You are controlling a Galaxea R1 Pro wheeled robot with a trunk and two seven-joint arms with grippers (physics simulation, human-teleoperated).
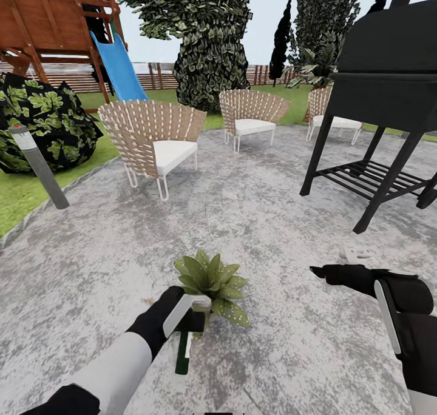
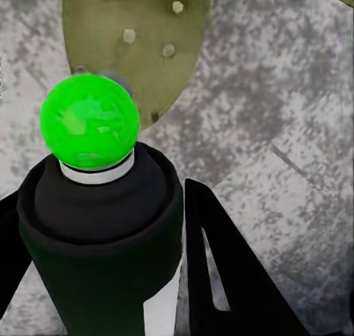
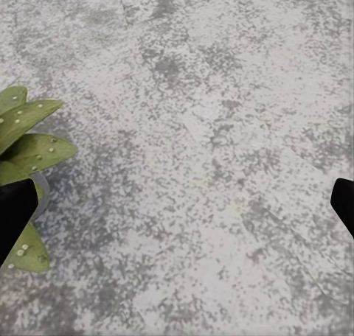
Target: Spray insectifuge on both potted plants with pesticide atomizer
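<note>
Setting: a round gravelly patio (image 1: 255,209) in the garden is shown, with wicker chairs (image 1: 152,142) and a black grill stand (image 1: 388,105) behind.
Potted plant: a small green rosette (image 1: 212,281) stands on the patio, just ahead of the left arm; whitish specks of insectifuge (image 3: 29,148) are seen on some leaves.
Atomizer: the dark green pesticide atomizer (image 1: 182,351) is held upright beside the plant.
Left fingers (image 1: 185,321): closed around the bottle.
Right fingers (image 1: 321,273): spread wide, nothing held.
Advice: the nozzle is best swept across leaves not yet speckled.
</note>
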